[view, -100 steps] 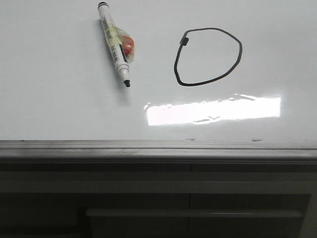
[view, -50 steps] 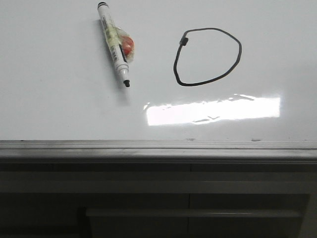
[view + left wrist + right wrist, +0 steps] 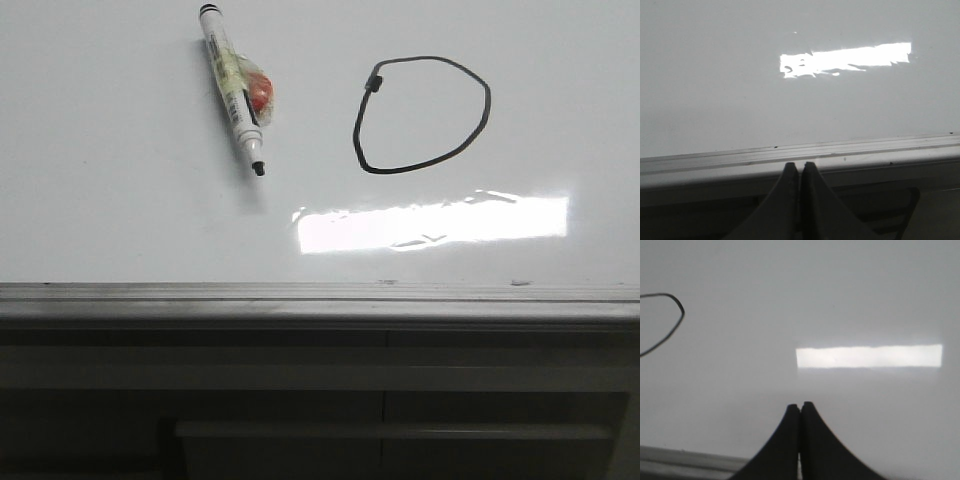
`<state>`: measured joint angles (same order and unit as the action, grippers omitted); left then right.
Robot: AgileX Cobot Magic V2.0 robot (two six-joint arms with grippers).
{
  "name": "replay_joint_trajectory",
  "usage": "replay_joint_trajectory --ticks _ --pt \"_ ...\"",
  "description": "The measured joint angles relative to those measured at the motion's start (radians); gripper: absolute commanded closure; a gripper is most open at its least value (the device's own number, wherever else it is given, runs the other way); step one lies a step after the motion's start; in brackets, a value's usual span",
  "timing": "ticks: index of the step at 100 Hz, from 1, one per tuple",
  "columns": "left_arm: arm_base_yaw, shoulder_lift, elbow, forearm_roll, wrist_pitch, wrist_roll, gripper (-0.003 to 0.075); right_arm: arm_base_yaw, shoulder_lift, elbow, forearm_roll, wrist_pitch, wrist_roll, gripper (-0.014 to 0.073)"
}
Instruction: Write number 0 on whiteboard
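One marker (image 3: 232, 88), uncapped, lying on whiteboard (image 3: 120, 220) beside finished 0 (image 3: 421, 114). Likely light, rigid, smooth; grip mid-barrel. Left gripper (image 3: 800, 167) and right gripper (image 3: 800, 407): jaws closed together, holding nothing.

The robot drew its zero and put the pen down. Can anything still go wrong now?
A few things might. The marker lies uncapped on the whiteboard with its tip bare, so it could dry out, or leave a stray mark if it rolls. The zero is fresh ink; a passing arm could smear it. Both grippers, left and right, are shut and empty near the board's edge rail, so a careless move could bump it.
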<state>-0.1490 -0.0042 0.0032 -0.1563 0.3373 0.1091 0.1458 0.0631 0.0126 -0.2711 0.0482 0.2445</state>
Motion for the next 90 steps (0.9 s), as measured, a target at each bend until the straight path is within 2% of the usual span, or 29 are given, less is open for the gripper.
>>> replay_joint_trajectory --ticks 28,90 --pt "0.0 0.0 0.0 0.0 0.0 0.0 0.074 0.0 -0.061 0.0 0.045 0.269 -0.012 0.0663" --pt "0.0 0.0 0.0 -0.001 0.0 0.0 0.074 0.0 -0.073 0.0 0.05 0.271 -0.013 0.0663"
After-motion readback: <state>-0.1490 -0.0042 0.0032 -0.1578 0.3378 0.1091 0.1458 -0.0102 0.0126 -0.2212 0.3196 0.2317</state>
